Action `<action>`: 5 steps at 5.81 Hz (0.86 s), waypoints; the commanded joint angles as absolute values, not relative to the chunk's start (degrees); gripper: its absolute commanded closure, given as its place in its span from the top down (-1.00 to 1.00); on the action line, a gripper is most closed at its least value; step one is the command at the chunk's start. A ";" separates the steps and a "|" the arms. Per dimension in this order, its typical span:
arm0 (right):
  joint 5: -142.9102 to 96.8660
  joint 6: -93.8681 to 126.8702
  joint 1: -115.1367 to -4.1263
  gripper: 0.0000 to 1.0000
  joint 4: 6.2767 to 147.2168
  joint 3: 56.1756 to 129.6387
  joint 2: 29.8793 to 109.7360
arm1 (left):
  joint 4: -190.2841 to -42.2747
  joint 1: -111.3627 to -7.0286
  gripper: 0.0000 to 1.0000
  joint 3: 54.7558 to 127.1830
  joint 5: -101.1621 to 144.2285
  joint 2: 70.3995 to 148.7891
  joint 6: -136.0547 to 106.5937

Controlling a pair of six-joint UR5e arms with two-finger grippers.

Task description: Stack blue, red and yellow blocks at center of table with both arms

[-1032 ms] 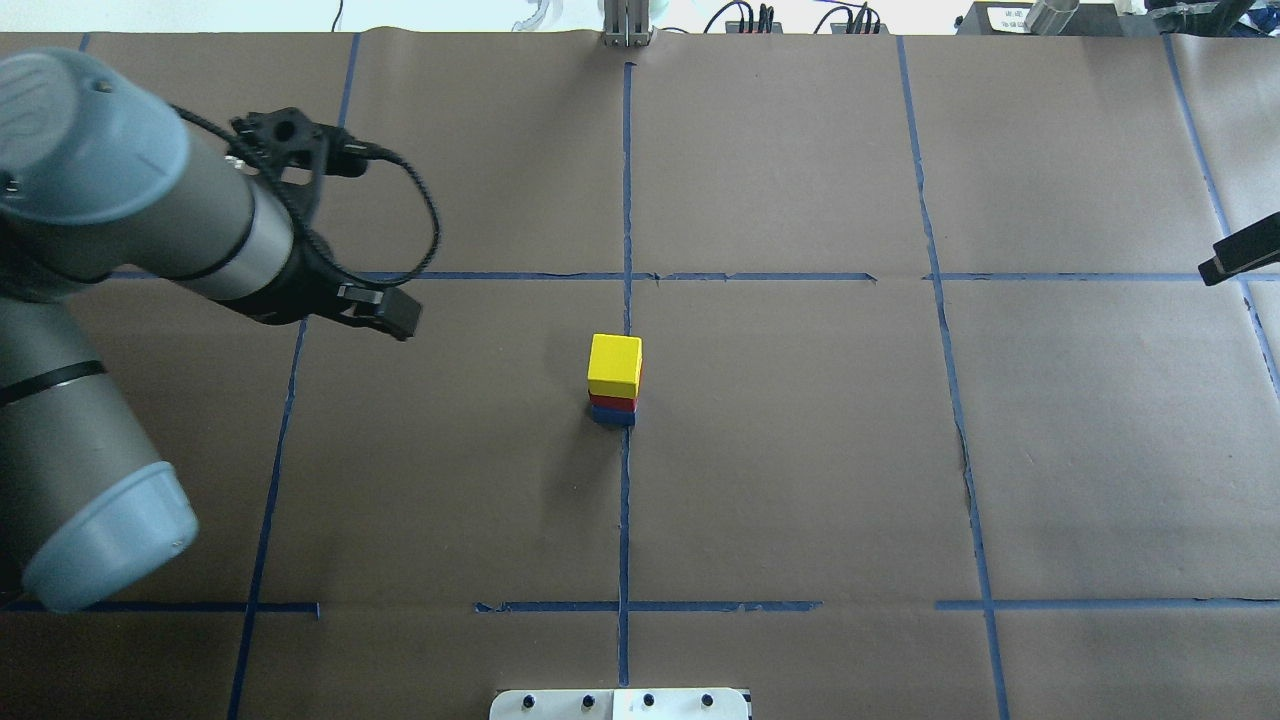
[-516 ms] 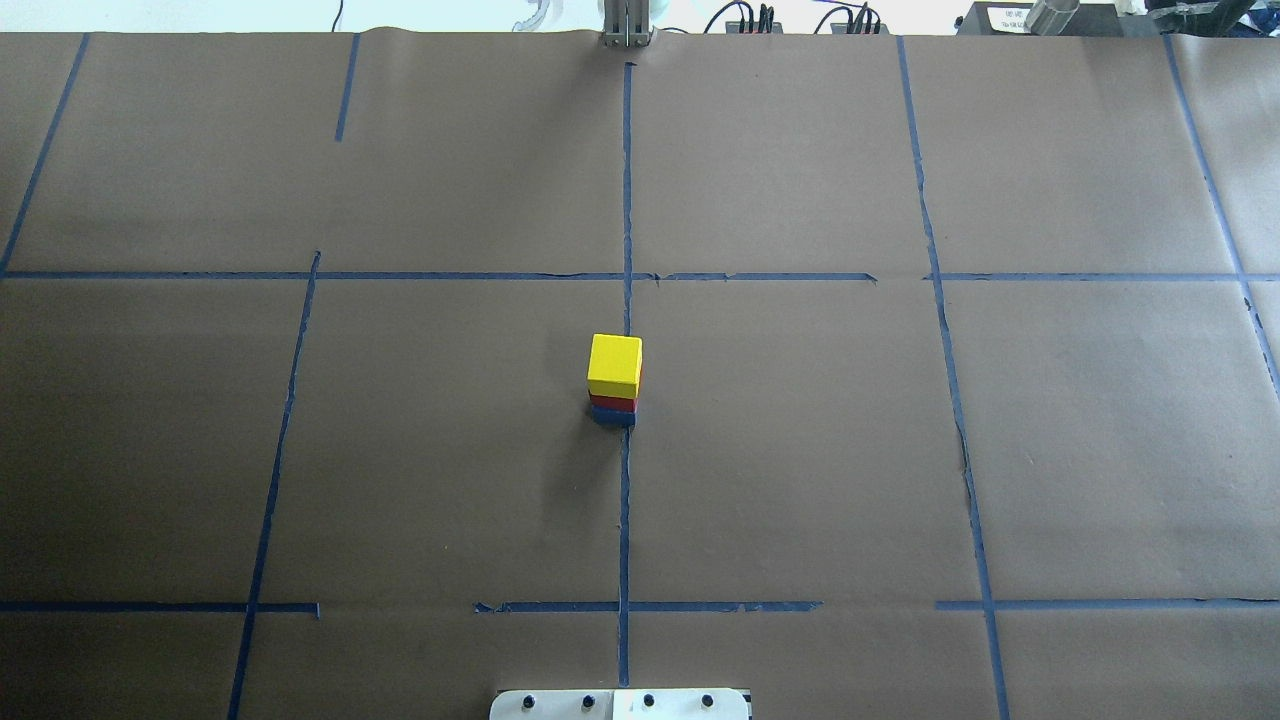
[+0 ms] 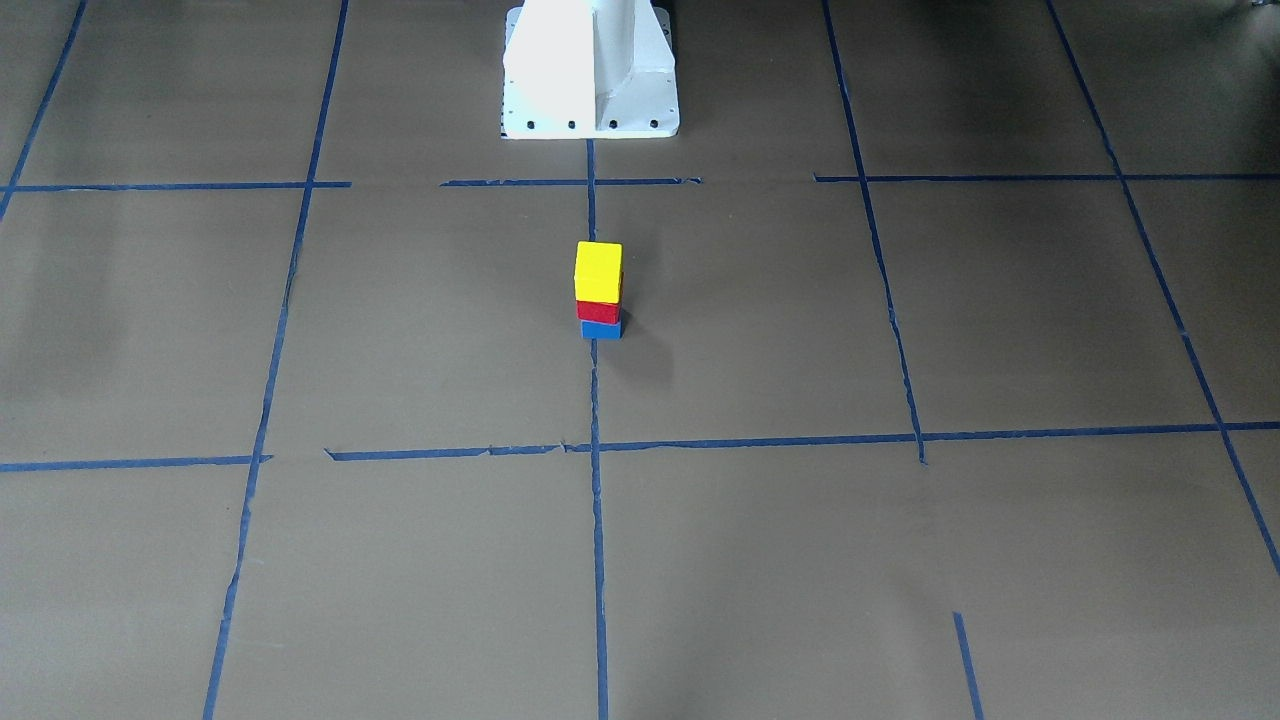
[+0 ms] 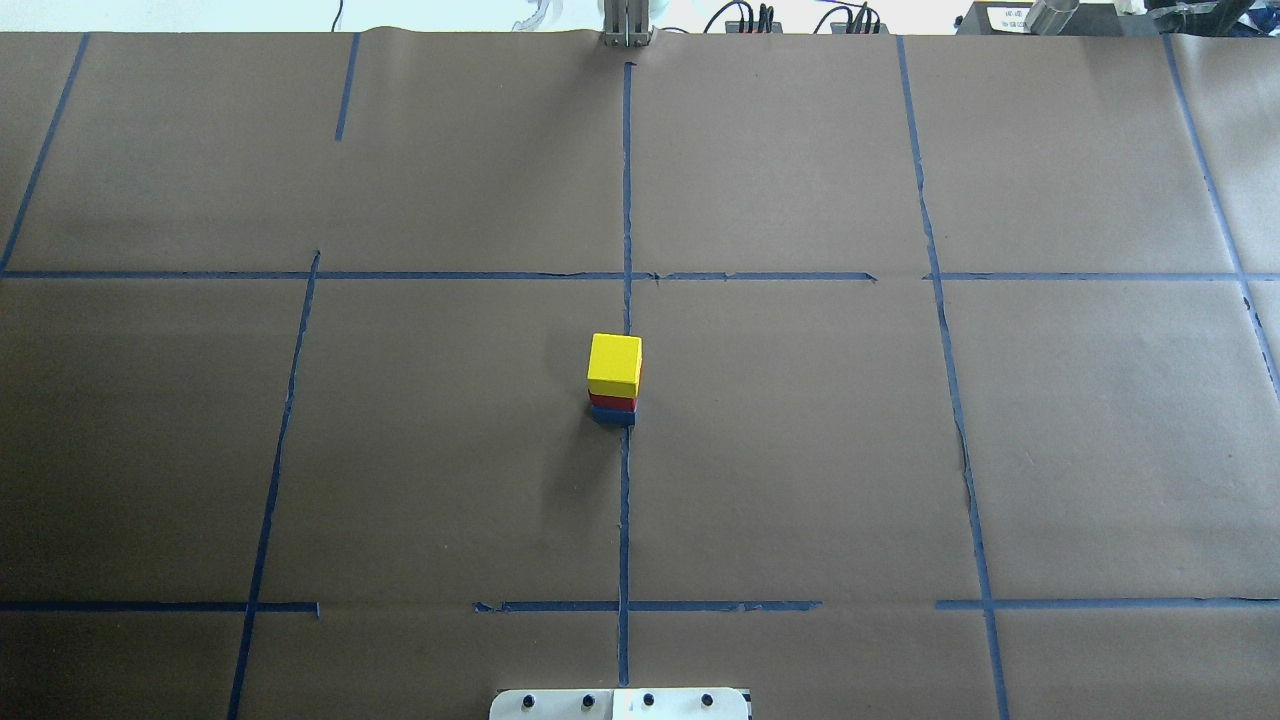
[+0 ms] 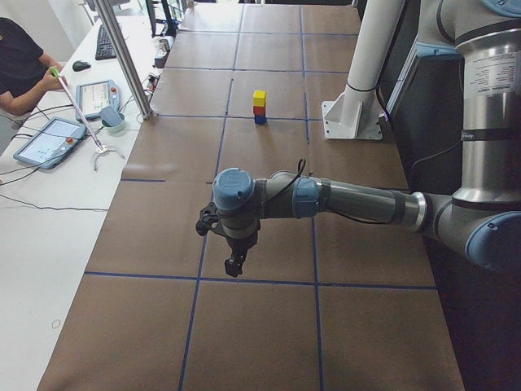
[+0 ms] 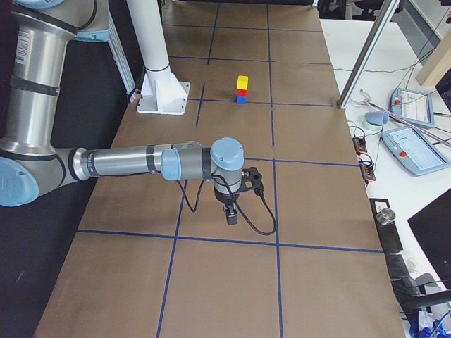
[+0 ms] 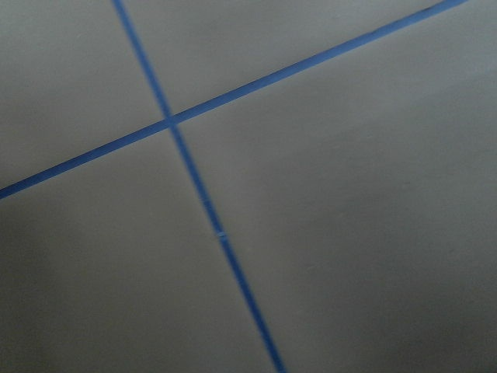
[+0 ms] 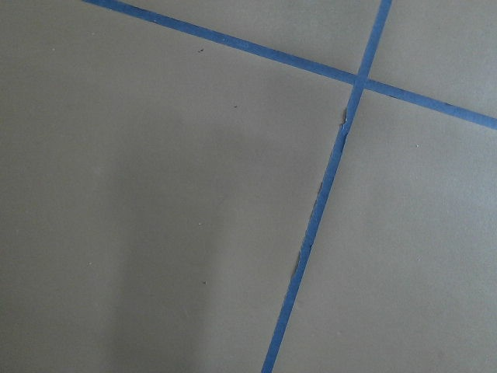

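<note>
A stack stands at the table's centre: the yellow block on the red block on the blue block. It also shows in the front view, with yellow, red and blue. My left gripper hangs over the table far from the stack and shows only in the exterior left view. My right gripper shows only in the exterior right view, also far from the stack. I cannot tell whether either is open or shut. Both wrist views show only paper and tape.
Brown paper with blue tape lines covers the table. The white robot base stands at the near edge. Tablets and an operator are beside the table; a metal post stands at its far edge.
The left arm and the tip of the right gripper have pulled out of the overhead view. The stack has not moved.
</note>
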State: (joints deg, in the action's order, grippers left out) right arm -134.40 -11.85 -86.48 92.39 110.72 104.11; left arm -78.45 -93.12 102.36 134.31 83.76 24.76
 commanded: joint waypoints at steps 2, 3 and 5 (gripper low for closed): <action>-133.78 -11.26 -86.57 1.00 92.46 111.19 103.80 | -78.83 -94.39 1.00 99.56 135.96 82.27 13.19; -134.03 -11.16 -86.57 1.00 92.63 111.18 104.06 | -78.92 -94.22 1.00 100.01 135.79 81.92 13.10; -134.29 -11.08 -86.57 1.00 92.90 111.09 104.41 | -81.10 -94.04 1.00 101.85 136.05 82.00 12.57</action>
State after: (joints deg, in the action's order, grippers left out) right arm -134.02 -11.15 -86.57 92.74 111.13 104.28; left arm -79.74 -94.10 100.82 135.99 82.13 13.10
